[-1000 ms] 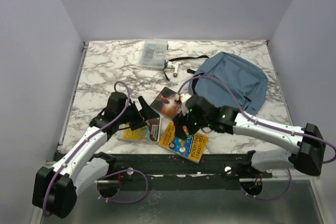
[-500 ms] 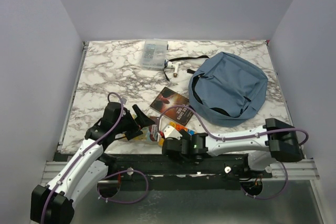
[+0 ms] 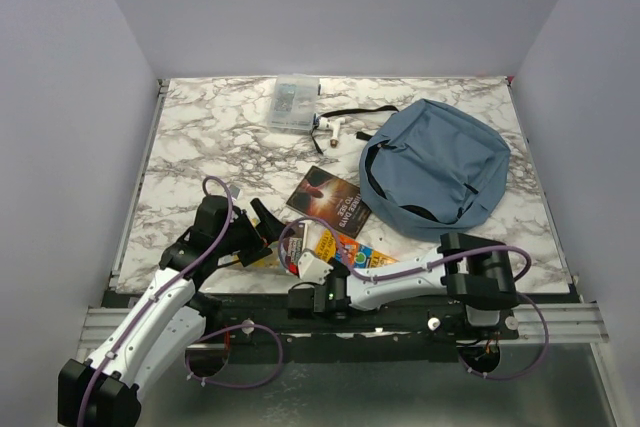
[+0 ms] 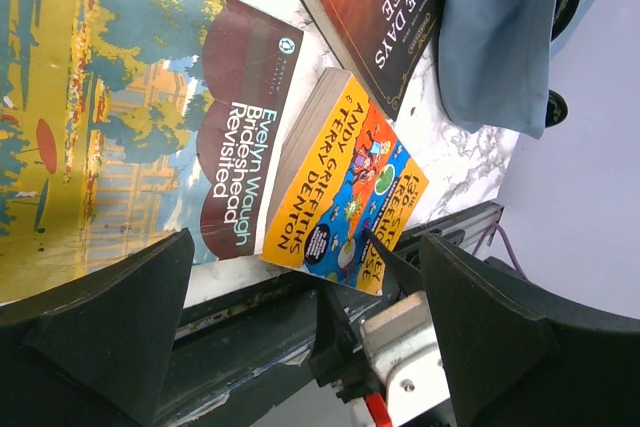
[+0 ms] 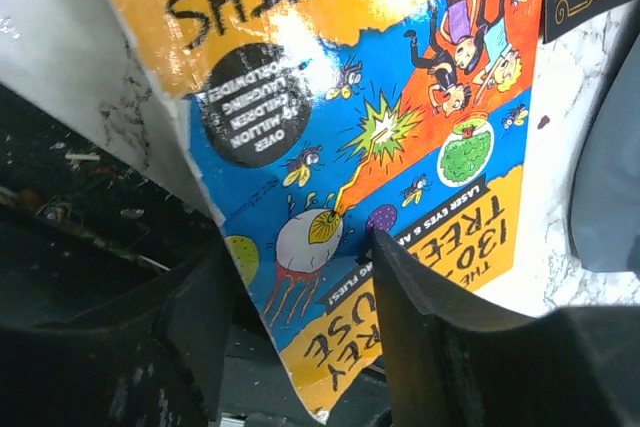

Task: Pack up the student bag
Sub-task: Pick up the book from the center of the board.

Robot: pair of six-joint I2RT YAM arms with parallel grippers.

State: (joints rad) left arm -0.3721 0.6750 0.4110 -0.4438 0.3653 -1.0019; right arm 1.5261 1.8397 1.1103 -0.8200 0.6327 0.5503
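Observation:
The dusty-blue student bag (image 3: 435, 169) lies at the back right, its opening toward the books. A yellow and blue children's book (image 3: 345, 247) lies at the table's near edge with one corner overhanging. My right gripper (image 3: 306, 269) is at that corner. In the right wrist view (image 5: 295, 247) one finger lies on the cover (image 5: 420, 327) and the other sits under the book (image 5: 190, 337), closing on it. My left gripper (image 3: 265, 229) is open and empty above the Brideshead Revisited book (image 4: 235, 157).
A dark paperback (image 3: 328, 195) lies between the yellow book and the bag. A small clear plastic box (image 3: 295, 104) and a small white object (image 3: 330, 128) sit at the back. The black frame rail (image 3: 400, 302) runs just below the table's near edge.
My right arm has folded back from over the books and dropped to the near edge, its gripper now on the yellow book's overhanging corner. The left arm drew back slightly.

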